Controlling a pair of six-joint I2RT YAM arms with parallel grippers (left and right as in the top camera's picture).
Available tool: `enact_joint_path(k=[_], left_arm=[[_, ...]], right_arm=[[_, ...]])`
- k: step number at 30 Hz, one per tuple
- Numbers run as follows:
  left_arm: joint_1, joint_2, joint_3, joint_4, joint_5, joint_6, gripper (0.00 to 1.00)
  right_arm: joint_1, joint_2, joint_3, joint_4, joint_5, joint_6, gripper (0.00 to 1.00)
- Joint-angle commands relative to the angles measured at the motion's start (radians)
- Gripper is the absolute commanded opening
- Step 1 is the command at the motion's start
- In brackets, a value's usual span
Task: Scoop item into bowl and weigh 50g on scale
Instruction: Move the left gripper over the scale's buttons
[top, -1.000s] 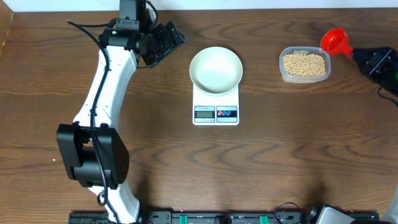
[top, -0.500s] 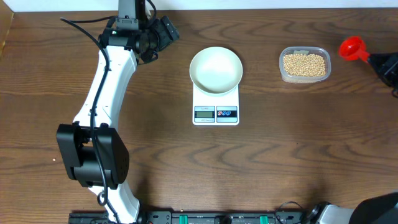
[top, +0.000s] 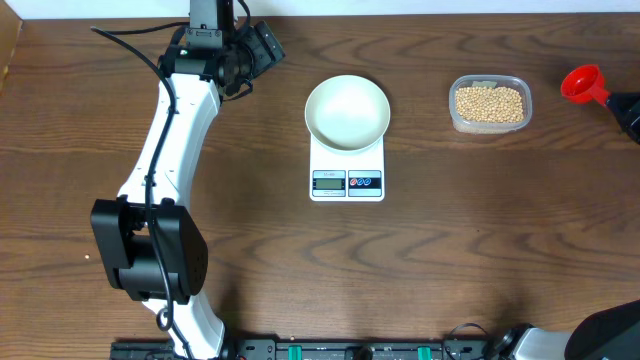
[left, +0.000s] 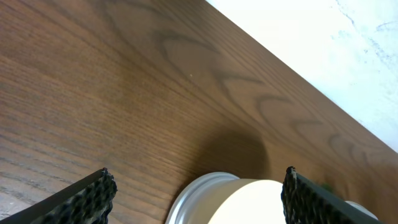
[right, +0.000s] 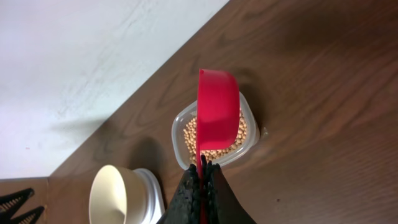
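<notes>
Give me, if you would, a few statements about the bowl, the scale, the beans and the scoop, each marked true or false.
1. The white bowl sits on the scale. True.
2. The bowl holds beans. False: it looks empty. The beans are in the clear tub.
3. The right gripper is shut on the handle of the red scoop. True.
4. The scoop is dipped into the tub. False: the overhead view shows it held off to the tub's right, apart from it.
5. The left gripper grips the bowl. False: it is open and holds nothing, away to the bowl's left.
</notes>
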Motion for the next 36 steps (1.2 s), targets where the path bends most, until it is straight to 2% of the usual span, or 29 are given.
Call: enact_joint_path(k=[1, 7, 13, 21, 28, 36], left_arm=[[0.001, -0.030, 0.021, -0.006, -0.016, 0.030, 0.88], [-0.027, -0.030, 0.021, -0.048, -0.016, 0.106, 0.88], [-0.050, -0.030, 0.021, -0.107, -0.015, 0.114, 0.87], [-0.064, -0.030, 0.021, -0.186, 0.036, 0.120, 0.88], [-0.120, -0.030, 0.021, -0.241, 0.051, 0.238, 0.87], [-0.150, -0.030, 0.021, -0.344, 0.051, 0.241, 0.87]], right_arm=[[-0.006, 0.005, -0.011, -0.013, -0.008, -0.051, 0.01], [-0.006, 0.005, -0.014, -0.092, -0.034, -0.136, 0.01], [-0.006, 0.005, -0.014, -0.168, -0.066, -0.212, 0.01], [-0.006, 0.005, -0.014, -0.210, -0.083, -0.244, 0.01], [-0.006, 0.005, -0.014, -0.248, -0.084, -0.264, 0.01], [-0.006, 0.005, -0.014, -0.245, -0.116, -0.272, 0.01]])
